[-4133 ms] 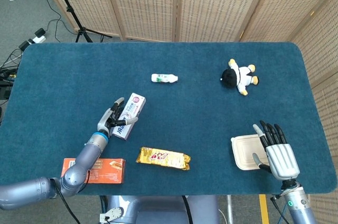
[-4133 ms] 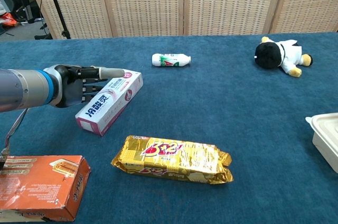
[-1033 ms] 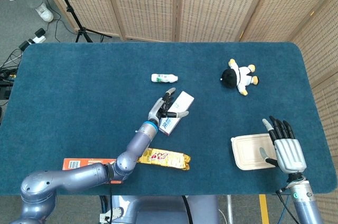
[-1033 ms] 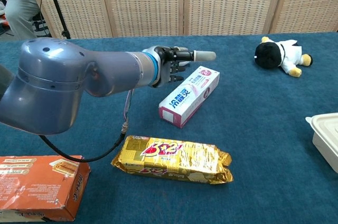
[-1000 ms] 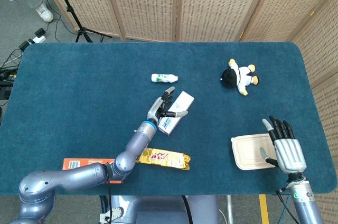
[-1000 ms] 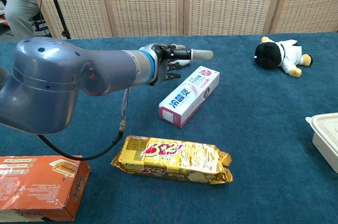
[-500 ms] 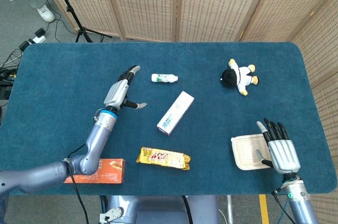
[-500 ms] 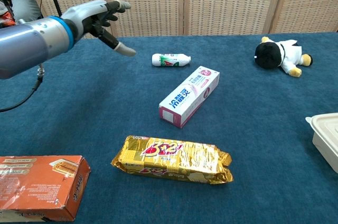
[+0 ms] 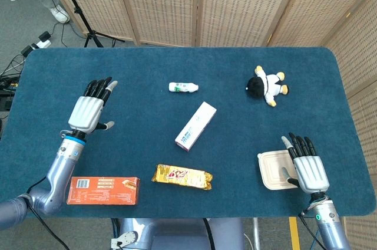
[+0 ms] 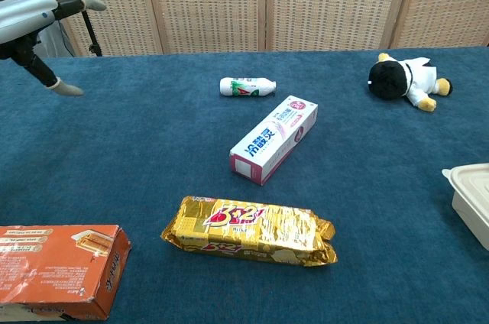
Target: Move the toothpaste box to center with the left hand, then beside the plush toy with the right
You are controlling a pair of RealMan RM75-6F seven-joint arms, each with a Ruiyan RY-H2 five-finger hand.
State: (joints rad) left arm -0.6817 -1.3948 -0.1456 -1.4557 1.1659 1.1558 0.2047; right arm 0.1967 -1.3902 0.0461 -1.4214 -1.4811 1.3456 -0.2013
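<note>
A long white-and-pink cardboard toothpaste box [image 9: 195, 126] is seen lying flat and slantwise on the deep blue felt-like tablecloth [image 9: 147, 67], well apart from both hands, to the right of the left hand [image 9: 89, 110] and up-left of the right hand [image 9: 307, 167]. The left hand, silver-backed with dark fingers, is held with its fingers spread wide and nothing in it; the right hand is likewise splayed and empty, just beside a pale plastic lidded food container [image 9: 275, 169], though contact cannot be judged. The black-and-white plush toy with yellow feet [image 9: 267, 84] lies well beyond the right hand, towards the table's far edge. A small white plastic bottle [image 9: 183, 87] lies on its side past the box. A crinkled gold foil biscuit packet [image 9: 182, 176] and an orange cardboard carton [image 9: 104, 190] lie nearer than the left hand. In the chest view only part of the left hand is caught at the frame's edge, and the right hand is not shown; the box's blue lettering is made out there.
</note>
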